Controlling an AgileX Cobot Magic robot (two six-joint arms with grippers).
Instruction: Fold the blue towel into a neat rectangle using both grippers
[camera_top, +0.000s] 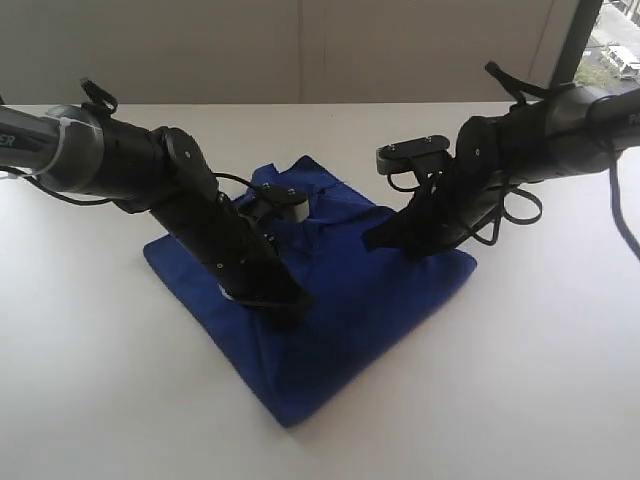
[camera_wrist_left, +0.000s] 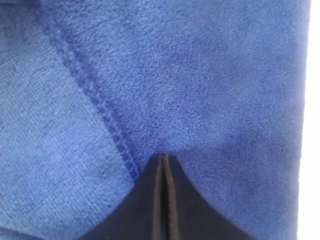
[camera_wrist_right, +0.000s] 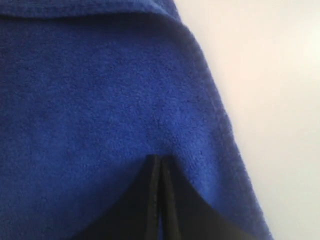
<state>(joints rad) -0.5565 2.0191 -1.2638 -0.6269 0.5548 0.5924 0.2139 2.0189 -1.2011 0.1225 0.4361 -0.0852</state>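
Where that soft, fuzzy, square blue towel sits: on the plain white tabletop. It's turned like a diamond, with one corner pointing at the near edge of the exterior view. The far corner looks rumpled and bunched between the two arms, and the rest lies pretty flat.

Black left hand: slants down onto the left-middle part of the towel, with its tip touching the fabric. In the left wrist view the two fingers are squeezed together with just a hairline slit between them, so it's almost fully closed. The tip is right against the cloth, but I honestly can't tell if any fabric is pinched in there.

Stitched hem: curves across the cloth and ends just beside the left hand's tip.

Black right hand: reaches in from the right and sits on the towel's upper right part, near the bunched-up bit. It's nearly the same story in the right wrist view: fingers closed tight and the tip pressed to the blue fabric. No idea if it's actually holding any. The towel's edge and bare tabletop show just beside it.

Black looping cables: hang off the right arm, over the towel's right corner.
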